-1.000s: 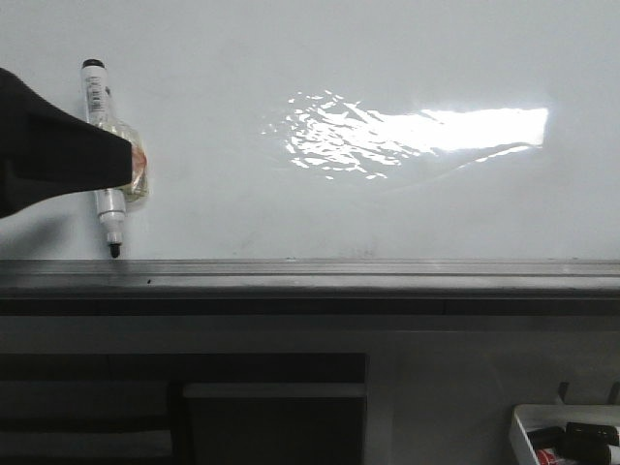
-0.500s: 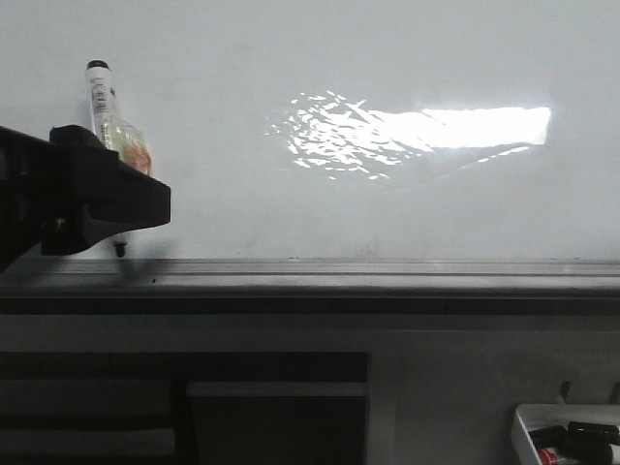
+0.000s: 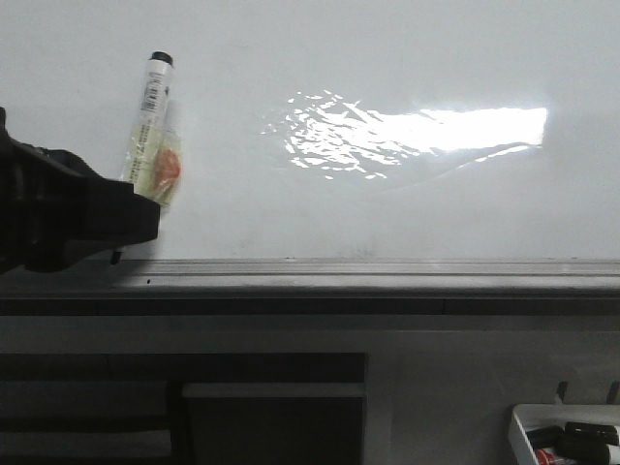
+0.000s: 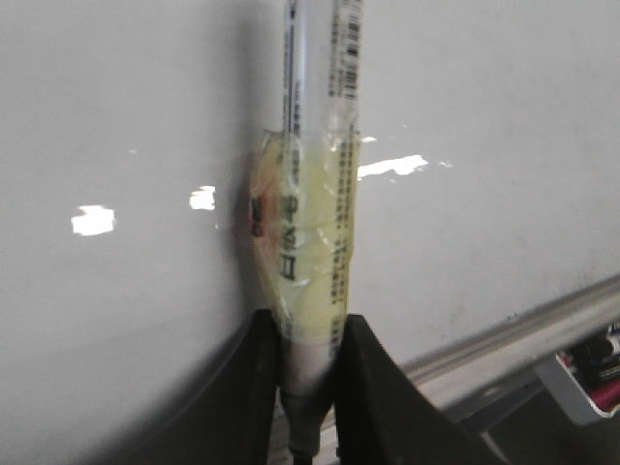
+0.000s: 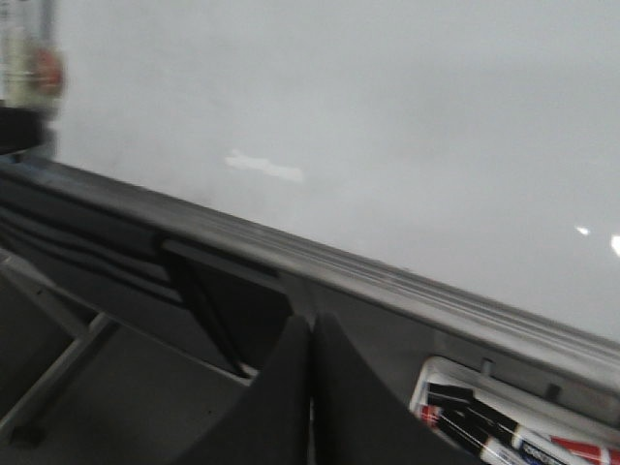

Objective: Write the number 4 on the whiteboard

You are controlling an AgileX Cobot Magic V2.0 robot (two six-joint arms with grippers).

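The whiteboard (image 3: 387, 58) fills the upper front view, glossy white with a bright glare patch and a grey metal rail (image 3: 368, 276) along its near edge. No number 4 shows on it. My left gripper (image 4: 308, 334) is shut on the marker (image 4: 315, 213), a white pen wrapped in yellowish tape. In the front view the marker (image 3: 147, 116) leans right over the board's left side, its tip by the rail, and the left gripper (image 3: 114, 232) covers its lower part. My right gripper (image 5: 310, 334) is shut and empty, below the rail (image 5: 291, 254).
A small white tray of markers (image 3: 567, 436) sits at the lower right, below the board; it also shows in the right wrist view (image 5: 504, 417). Dark framework (image 3: 194, 407) lies under the rail.
The left gripper has taken the marker and tilted it, the cap end now leaning to the right. The gripper body has shifted slightly left and down.
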